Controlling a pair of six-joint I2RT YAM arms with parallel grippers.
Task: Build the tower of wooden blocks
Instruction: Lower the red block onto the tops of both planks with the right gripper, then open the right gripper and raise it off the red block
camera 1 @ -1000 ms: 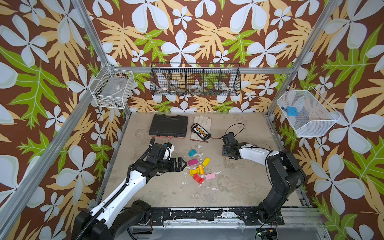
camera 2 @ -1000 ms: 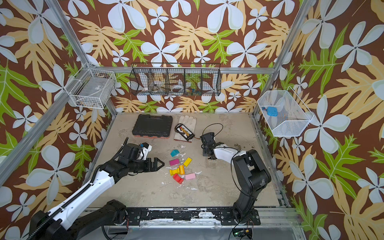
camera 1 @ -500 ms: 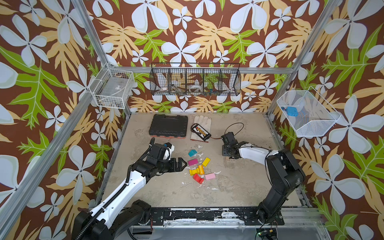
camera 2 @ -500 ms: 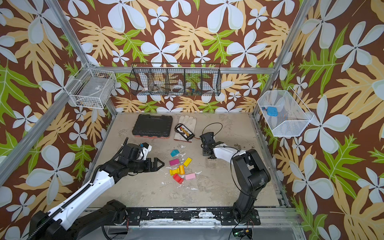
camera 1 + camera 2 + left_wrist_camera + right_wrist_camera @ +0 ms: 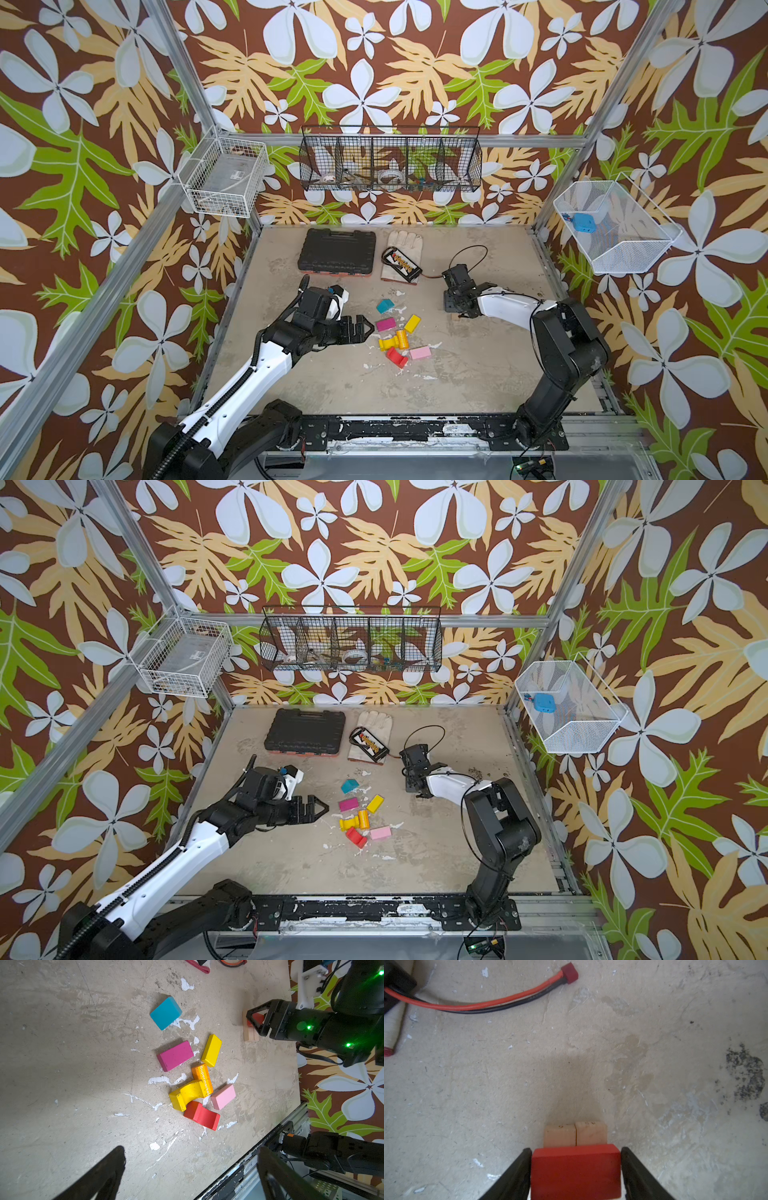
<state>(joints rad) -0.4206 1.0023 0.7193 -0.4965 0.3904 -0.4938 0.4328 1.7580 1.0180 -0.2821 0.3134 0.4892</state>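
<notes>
Loose wood blocks lie mid-table: teal (image 5: 385,306), magenta (image 5: 386,323), a yellow bar (image 5: 412,323), an orange cylinder (image 5: 202,1076), a yellow arch (image 5: 187,1094), a red arch (image 5: 201,1115) and pink (image 5: 223,1097). To their left hovers my left gripper (image 5: 365,326), wide open and empty. To their right my right gripper (image 5: 575,1150) points down over the tower's base. That base is two tan bars (image 5: 575,1133) side by side with a red block (image 5: 575,1172) across them. The fingers flank the red block with a thin gap showing on one side.
A black tool case (image 5: 336,251), a white glove (image 5: 401,243) and a black battery pack (image 5: 401,264) with a red-black cable (image 5: 477,1004) lie at the back. Wire baskets (image 5: 390,164) hang on the walls. The metal frame rail (image 5: 415,428) runs along the front edge.
The right gripper's jaws have spread slightly around the red block. Both arms have stayed where they were, and the loose blocks have not moved.
</notes>
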